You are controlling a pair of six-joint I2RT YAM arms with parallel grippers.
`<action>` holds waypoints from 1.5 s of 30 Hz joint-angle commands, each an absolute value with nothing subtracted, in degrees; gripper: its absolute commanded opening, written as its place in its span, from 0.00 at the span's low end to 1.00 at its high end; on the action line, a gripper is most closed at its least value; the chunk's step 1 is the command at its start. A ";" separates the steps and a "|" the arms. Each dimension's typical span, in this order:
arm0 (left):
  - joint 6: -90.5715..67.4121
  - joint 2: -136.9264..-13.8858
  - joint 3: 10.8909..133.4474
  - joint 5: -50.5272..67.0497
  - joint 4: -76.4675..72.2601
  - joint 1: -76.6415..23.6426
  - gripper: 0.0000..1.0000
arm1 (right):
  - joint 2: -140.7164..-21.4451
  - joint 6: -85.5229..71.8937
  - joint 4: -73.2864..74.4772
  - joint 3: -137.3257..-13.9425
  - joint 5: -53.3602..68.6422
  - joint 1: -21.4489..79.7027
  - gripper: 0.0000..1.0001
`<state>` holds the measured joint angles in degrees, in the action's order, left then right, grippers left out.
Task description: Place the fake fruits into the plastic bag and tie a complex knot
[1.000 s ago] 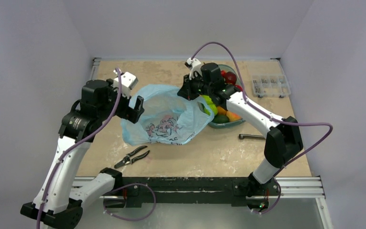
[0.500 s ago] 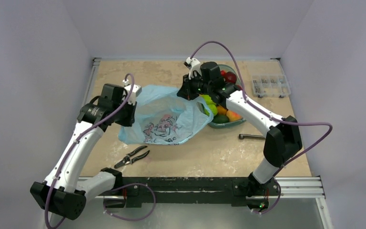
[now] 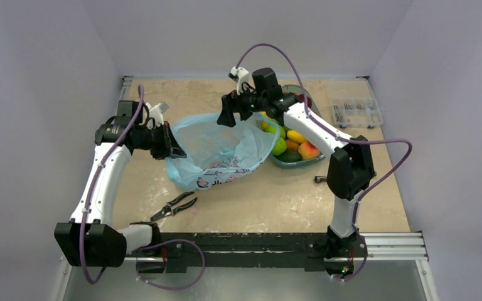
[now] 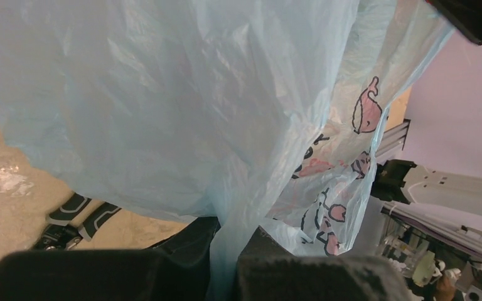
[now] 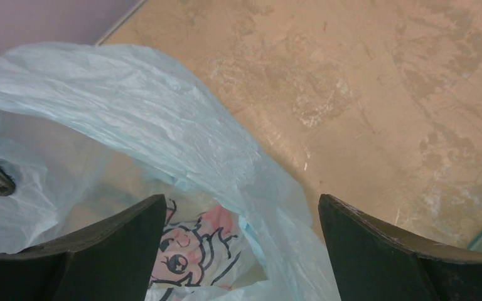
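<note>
The light-blue plastic bag [image 3: 219, 150] with cartoon print lies mid-table, its mouth held up and open. My left gripper [image 3: 174, 149] is shut on the bag's left edge. In the left wrist view a strip of the plastic bag [image 4: 182, 106] runs down between the pinched jaws of the left gripper [image 4: 233, 241]. My right gripper [image 3: 226, 116] hangs open over the bag's rear rim. In the right wrist view the right gripper [image 5: 241, 210] holds nothing, with the plastic bag [image 5: 163, 138] beneath it. The fake fruits [image 3: 295, 143] sit in the teal dish [image 3: 296, 165] to the bag's right. No knot is in view.
Black-handled pliers [image 3: 174, 205] lie in front of the bag and also show as pliers [image 4: 72, 219] in the left wrist view. A clear parts box [image 3: 355, 113] stands at the back right. A small metal tool [image 3: 325, 180] lies near the right arm.
My left gripper reached the bag's left edge and shut on it. My right gripper let go of the bag's rim, opened and moved left over the bag.
</note>
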<state>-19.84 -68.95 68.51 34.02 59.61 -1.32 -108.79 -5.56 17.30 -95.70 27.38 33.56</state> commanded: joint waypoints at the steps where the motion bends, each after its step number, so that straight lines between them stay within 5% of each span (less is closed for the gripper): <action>1: -23.09 -68.91 67.78 38.55 58.77 0.00 0.00 | -104.58 -4.16 20.12 -105.22 34.12 29.08 0.95; 8: -21.92 -68.21 67.24 37.80 58.14 0.00 0.00 | -101.28 4.78 37.04 -112.76 33.85 16.98 0.99; 18: -21.51 -67.68 66.01 37.72 57.58 0.00 0.00 | -89.52 29.19 53.73 -93.55 17.21 6.91 0.93; 37: -19.97 -67.75 65.69 37.19 58.14 0.00 0.00 | -90.46 38.93 36.65 -69.46 0.18 6.67 0.85; 40: -20.66 -67.70 65.19 37.35 57.90 0.00 0.00 | -90.67 39.94 34.64 -68.47 -1.45 6.68 0.77; 45: -20.31 -67.70 65.11 37.35 57.84 0.00 0.00 | -88.52 39.02 37.22 -71.95 1.84 6.57 0.44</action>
